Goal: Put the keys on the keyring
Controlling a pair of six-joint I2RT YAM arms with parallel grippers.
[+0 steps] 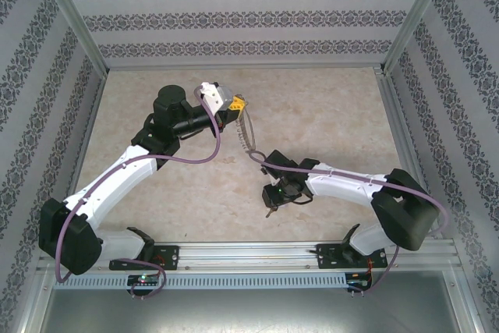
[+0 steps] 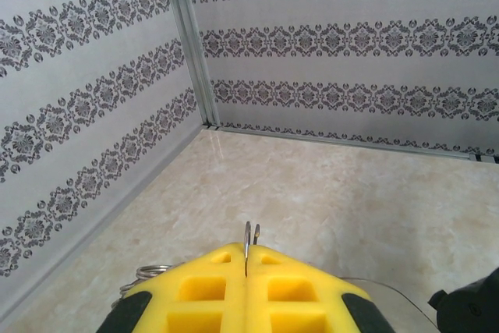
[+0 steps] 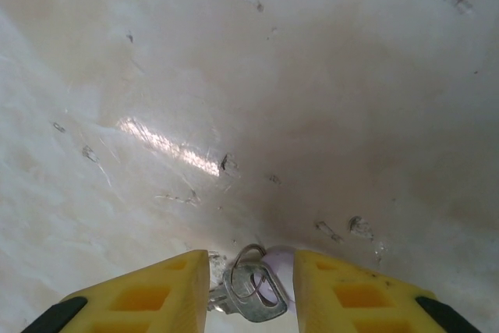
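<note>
Left gripper (image 2: 246, 269): I see it clamped on the large thin grey-beige keyring (image 2: 248, 233).
Right gripper (image 3: 251, 263): narrow gap; I cannot tell if it grips.
Key: small dark metal key (image 3: 249, 302) with a lilac-white tag, between the right fingers (image 3: 156, 294).

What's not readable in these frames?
- Large thin grey-beige hoop: left wrist view, the left end effector's yellow pads hide all but a sliver.
- Small dark metal key: right wrist view, left yellow finger hides its blade; right end effector grip unclear.
- Top view: same key too small for detail.
</note>
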